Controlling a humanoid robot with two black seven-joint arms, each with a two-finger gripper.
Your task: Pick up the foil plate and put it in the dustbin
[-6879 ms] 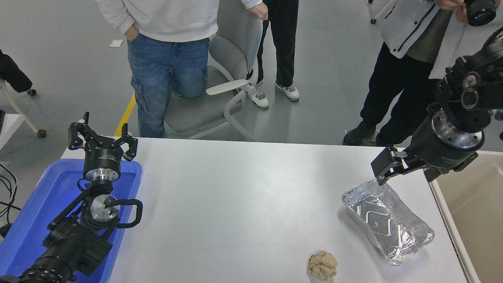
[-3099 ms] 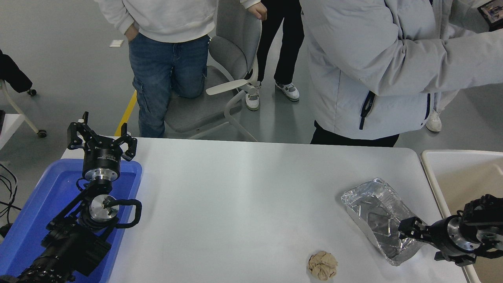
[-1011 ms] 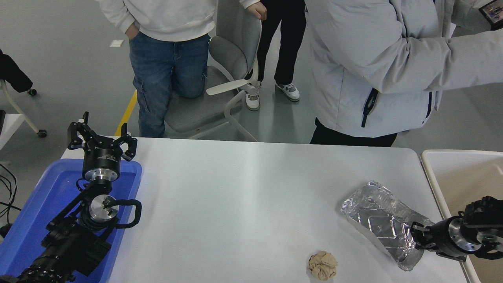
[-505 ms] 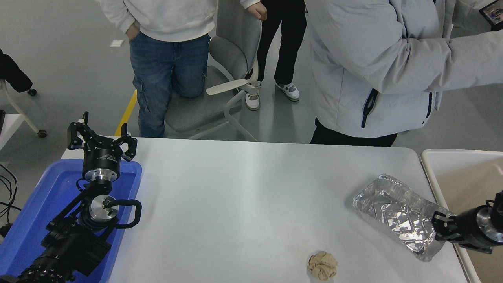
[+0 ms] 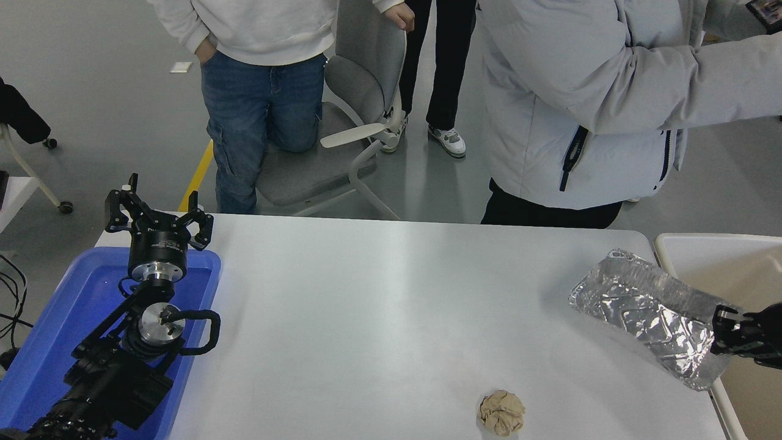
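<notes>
The shiny crinkled foil plate (image 5: 650, 315) hangs tilted above the table's right edge, its near end over the rim of the beige dustbin (image 5: 696, 247). My right gripper (image 5: 721, 333) comes in from the right edge and is shut on the plate's near right end. Most of that arm is out of the picture. My left gripper (image 5: 157, 214) is parked at the left, open and empty, over the blue tray.
A blue plastic tray (image 5: 49, 330) lies at the table's left edge under my left arm. A crumpled tan paper ball (image 5: 501, 412) lies near the front edge. People stand at the far side, one in a pale jacket (image 5: 586, 91) close to the bin. A grey chair (image 5: 342, 122) stands behind.
My right gripper has lifted the foil plate off the table and carried it right and away, toward the dustbin. The left arm has not moved.
</notes>
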